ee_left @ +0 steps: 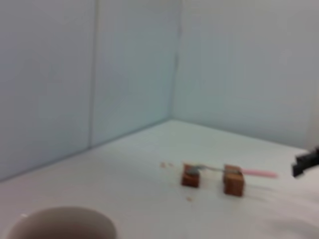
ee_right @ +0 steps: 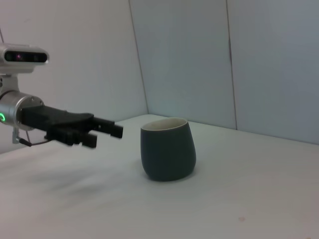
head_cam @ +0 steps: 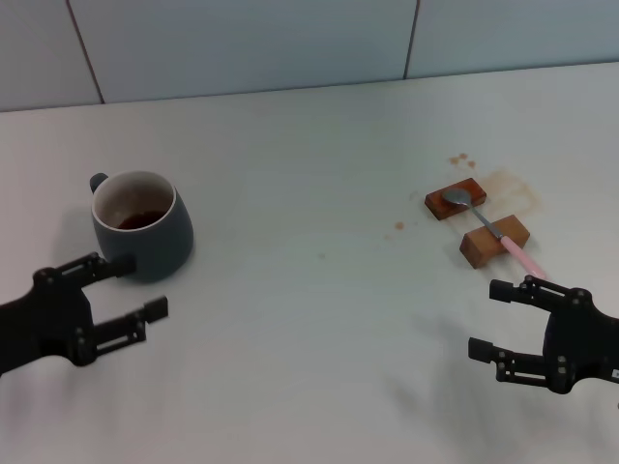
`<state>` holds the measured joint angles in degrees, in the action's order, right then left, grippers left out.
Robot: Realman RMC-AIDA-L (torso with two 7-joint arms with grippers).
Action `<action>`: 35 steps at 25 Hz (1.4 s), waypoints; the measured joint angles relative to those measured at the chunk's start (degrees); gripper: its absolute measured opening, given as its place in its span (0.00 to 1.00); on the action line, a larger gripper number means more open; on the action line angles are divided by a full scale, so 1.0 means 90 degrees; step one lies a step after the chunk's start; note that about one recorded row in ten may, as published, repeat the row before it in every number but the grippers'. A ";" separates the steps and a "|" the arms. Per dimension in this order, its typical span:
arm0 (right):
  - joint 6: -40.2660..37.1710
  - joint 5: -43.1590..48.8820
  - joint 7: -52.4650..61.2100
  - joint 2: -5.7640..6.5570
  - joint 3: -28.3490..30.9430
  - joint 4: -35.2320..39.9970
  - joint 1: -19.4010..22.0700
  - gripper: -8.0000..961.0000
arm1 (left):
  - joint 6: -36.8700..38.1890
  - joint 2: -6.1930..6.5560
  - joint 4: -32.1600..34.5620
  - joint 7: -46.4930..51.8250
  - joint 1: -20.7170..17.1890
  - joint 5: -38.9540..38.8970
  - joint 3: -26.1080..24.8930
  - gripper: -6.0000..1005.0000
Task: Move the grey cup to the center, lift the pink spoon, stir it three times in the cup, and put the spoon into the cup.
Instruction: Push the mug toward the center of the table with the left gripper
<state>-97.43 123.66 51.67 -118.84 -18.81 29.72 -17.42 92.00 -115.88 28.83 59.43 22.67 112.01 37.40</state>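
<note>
The grey cup (head_cam: pixel 141 225) stands at the left of the white table, with dark brown liquid inside and its loop handle at the back left. It also shows in the right wrist view (ee_right: pixel 167 148), and its pale rim shows in the left wrist view (ee_left: pixel 62 224). My left gripper (head_cam: pixel 132 287) is open and empty, just in front of the cup. The pink spoon (head_cam: pixel 491 227) lies across two brown blocks at the right, bowl on the far block, pink handle pointing toward me. It also shows in the left wrist view (ee_left: pixel 234 171). My right gripper (head_cam: pixel 491 320) is open and empty, just in front of the spoon's handle.
The two brown blocks, the far one (head_cam: pixel 455 202) and the near one (head_cam: pixel 494 241), sit beside a pale brown stain. Small brown drops (head_cam: pixel 460 160) lie behind them. A tiled wall (head_cam: pixel 290 39) rises at the back edge of the table.
</note>
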 joint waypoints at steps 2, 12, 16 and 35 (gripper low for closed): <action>0.0003 -0.0008 0.0000 -0.0005 0.0000 -0.0002 0.0001 0.86 | 0.0050 -0.0084 -0.0038 -0.0006 0.0000 -0.0011 -0.0695 0.77; 0.0048 -0.0026 0.0000 -0.0009 0.0000 -0.0022 -0.0007 0.86 | 0.0123 -0.0063 -0.0034 -0.0012 -0.0019 -0.0015 -0.0739 0.61; 0.0083 -0.0027 0.0000 -0.0009 0.0000 -0.0069 -0.0032 0.86 | 0.0129 -0.0066 -0.0026 -0.0012 -0.0017 -0.0015 -0.0741 0.45; 0.0171 -0.0058 0.0000 -0.0016 0.0067 -0.0120 -0.0149 0.86 | -0.1406 -0.0278 -0.1460 -0.4095 0.0040 -0.2331 -0.2639 0.00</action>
<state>-95.88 123.13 51.68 -118.98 -18.20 28.64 -18.77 79.35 -118.38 15.69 22.57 23.03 91.03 13.65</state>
